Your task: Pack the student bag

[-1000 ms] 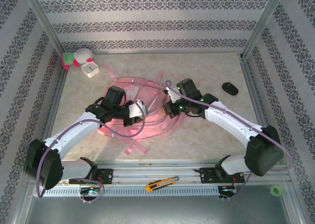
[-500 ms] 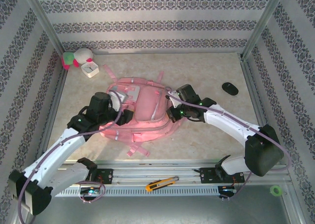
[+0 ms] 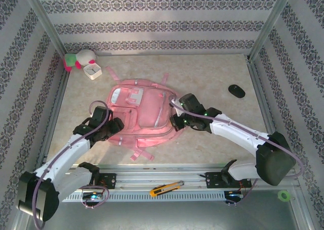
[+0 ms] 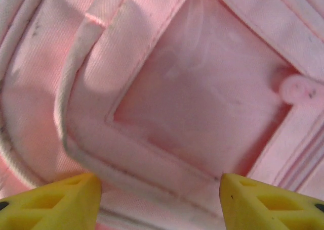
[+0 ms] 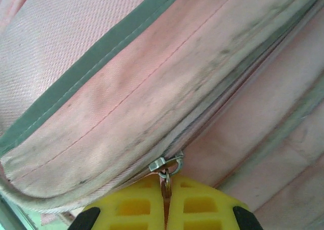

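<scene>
The student bag (image 3: 144, 111), a big pink backpack, lies flat in the middle of the table. My left gripper (image 3: 117, 125) hovers at its near left edge. It stands open in the left wrist view, where the left gripper (image 4: 159, 204) has its yellow fingertips (image 4: 50, 204) wide apart over pink fabric (image 4: 202, 88), with nothing between them. My right gripper (image 3: 174, 123) sits at the bag's right edge. Seen close up, the right gripper (image 5: 166, 199) is shut on the zipper pull (image 5: 165, 182), just under the metal slider (image 5: 164, 164).
A pink-and-white plush toy (image 3: 76, 59) and a small white box (image 3: 93, 71) sit at the back left. A black oval object (image 3: 236, 91) lies at the right. A yellow utility knife (image 3: 166, 188) rests on the front rail, a green tape roll (image 3: 284, 195) at the front right.
My left gripper has opened, let go of the bag and drawn back toward the near left. The bag has dropped flat onto the table. The right gripper stays shut on the zipper pull.
</scene>
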Motion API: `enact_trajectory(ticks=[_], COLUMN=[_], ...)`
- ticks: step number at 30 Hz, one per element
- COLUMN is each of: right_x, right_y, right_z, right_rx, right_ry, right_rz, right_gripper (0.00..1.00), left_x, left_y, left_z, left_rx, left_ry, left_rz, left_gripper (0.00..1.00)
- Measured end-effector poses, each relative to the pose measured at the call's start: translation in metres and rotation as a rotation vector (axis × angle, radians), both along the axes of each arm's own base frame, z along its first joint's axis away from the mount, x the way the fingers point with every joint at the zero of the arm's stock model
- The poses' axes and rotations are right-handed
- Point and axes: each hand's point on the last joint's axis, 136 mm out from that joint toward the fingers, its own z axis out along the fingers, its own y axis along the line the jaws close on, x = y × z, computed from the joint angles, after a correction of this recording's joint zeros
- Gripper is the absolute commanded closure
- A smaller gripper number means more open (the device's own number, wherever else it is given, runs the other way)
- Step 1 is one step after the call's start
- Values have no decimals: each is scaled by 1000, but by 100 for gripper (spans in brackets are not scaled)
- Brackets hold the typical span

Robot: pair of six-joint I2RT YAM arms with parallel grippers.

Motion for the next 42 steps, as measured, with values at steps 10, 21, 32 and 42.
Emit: enact_trajectory(ticks=[10, 21, 32, 42], right_x=[-47, -48, -47, -46], right_y=[45, 62, 65, 65], right_z=[-1, 4, 6, 8], right_rx=[39, 97, 147, 170], right_ry=[-17, -12, 54, 75], right_rz=[33, 34, 84, 92], right_gripper=[100, 100, 100, 100], left_x=[82, 148, 39, -26], left_y=[8, -23, -75, -161], left_z=[-6, 47, 137, 82], left_rx=[33, 41, 241, 280], left_ry=[-17, -222, -775, -802], left_rz=[11, -242, -970, -1573], left_gripper=[34, 29, 33, 33])
